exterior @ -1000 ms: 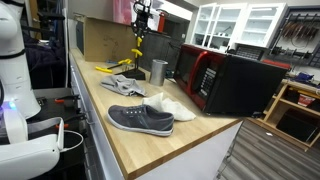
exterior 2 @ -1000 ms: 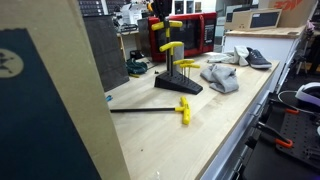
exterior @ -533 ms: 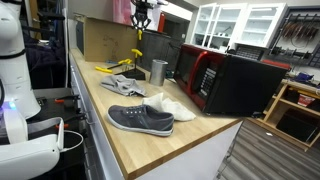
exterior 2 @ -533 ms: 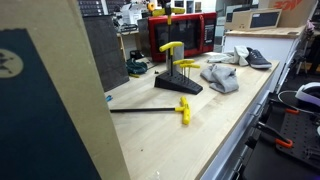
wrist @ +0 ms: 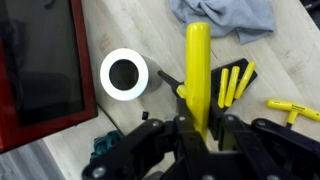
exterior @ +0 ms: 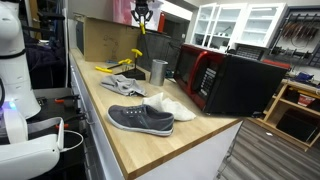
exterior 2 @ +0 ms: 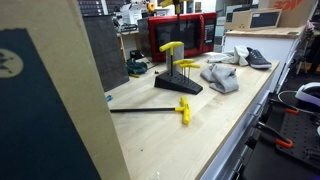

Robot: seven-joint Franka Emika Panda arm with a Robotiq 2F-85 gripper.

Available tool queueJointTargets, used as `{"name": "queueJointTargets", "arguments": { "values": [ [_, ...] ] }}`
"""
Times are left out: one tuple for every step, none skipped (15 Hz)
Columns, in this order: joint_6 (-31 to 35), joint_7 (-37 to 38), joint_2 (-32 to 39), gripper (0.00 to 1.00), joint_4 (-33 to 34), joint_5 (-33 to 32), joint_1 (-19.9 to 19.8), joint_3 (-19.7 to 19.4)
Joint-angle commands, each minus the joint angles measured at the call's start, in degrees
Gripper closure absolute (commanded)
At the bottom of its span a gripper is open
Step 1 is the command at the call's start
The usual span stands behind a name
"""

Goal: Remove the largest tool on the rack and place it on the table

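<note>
Rising further since the earlier frames, the black pincer (exterior: 141,10) has carried the largest tool (wrist: 197,60), a long slim driver with a bright yellow handle, higher above the black tool rack (exterior 2: 178,85). In the wrist view its jaws are closed narrowly on that yellow handle. The tool hangs in the air over the rack; whether its dark tip is fully clear is too small to tell. I judge the lift should end only once it is clear. Then move sideways to bare light-wood tabletop (exterior: 125,140), away from the shiny steel cup (wrist: 124,75) and the crumpled grey cloth (wrist: 220,18). Lower until the shaft lies flat, then release; dropping from height risks rolling.
</note>
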Motion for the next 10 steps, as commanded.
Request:
{"name": "queueJointTargets", "arguments": {
  "values": [
    [-4.3, 4.3, -4.1, 0.94, -3.5, -3.8, 0.3, -0.2],
    [-5.4, 4.9, -4.7, 0.94, -4.3, -4.3, 0.2, -0.2],
    [-6.9, 5.4, -5.3, 0.94, -5.4, -4.6, 0.1, -0.3],
    [-8.2, 5.9, -5.9, 0.94, -6.4, -4.8, -0.1, -0.3],
    [-9.6, 6.4, -6.6, 0.94, -7.9, -5.3, -0.1, -0.4],
    [-11.0, 6.6, -7.1, 0.94, -9.4, -5.8, -0.3, -0.5],
    [-12.6, 7.1, -7.7, 0.94, -11.1, -6.4, -0.4, -0.6],
    [-14.0, 7.7, -8.2, 0.94, -12.7, -7.3, -0.4, -0.7],
    [-15.3, 7.9, -8.7, 0.94, -14.6, -8.0, -0.6, -0.8],
    [-16.5, 8.1, -9.1, 0.94, -16.0, -8.6, -0.8, -0.9]
  ]
}}
